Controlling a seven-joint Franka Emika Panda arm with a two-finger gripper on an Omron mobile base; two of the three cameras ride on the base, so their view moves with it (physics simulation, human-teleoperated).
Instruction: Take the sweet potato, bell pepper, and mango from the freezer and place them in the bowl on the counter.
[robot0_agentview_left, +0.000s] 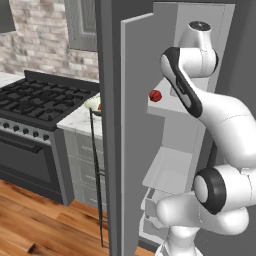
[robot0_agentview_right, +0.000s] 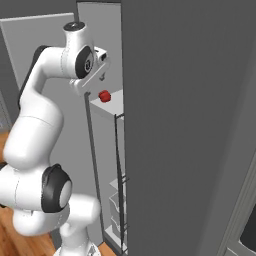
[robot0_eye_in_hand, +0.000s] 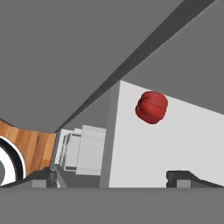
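I am looking into the open freezer (robot0_agentview_left: 180, 130), and I am taking its pale shelf (robot0_eye_in_hand: 175, 144) as my landmark. The bell pepper (robot0_agentview_left: 155, 95) is sitting on that shelf, close to its front edge, a small round red fruit; from the right base view I am seeing it (robot0_agentview_right: 104, 96) at the shelf's near left corner, and in the hand view it (robot0_eye_in_hand: 151, 106) is lying on the pale surface toward the far side of the picture.

The gripper (robot0_eye_in_hand: 111, 178) is hovering over the shelf, apart from the bell pepper, and nothing is sitting between its fingertips (robot0_eye_in_hand: 183, 177). The fingers are standing spread wide, one dark tip at each side of the hand view. In the right base view I am seeing the gripper (robot0_agentview_right: 100, 66) just above and slightly left of the pepper, not touching it.

Below the shelf, the freezer's lower drawers (robot0_agentview_left: 160, 200) are showing, pale and stacked. The freezer door (robot0_agentview_left: 140, 140) is standing open to the left of the shelf. Further left of the door, the bowl (robot0_agentview_left: 93, 103) is resting on the counter (robot0_agentview_left: 80, 120), only its edge peeking out past the door, with something orange in it that I cannot make out. The black stove (robot0_agentview_left: 35, 100) is sitting beyond the counter, farthest from the shelf.
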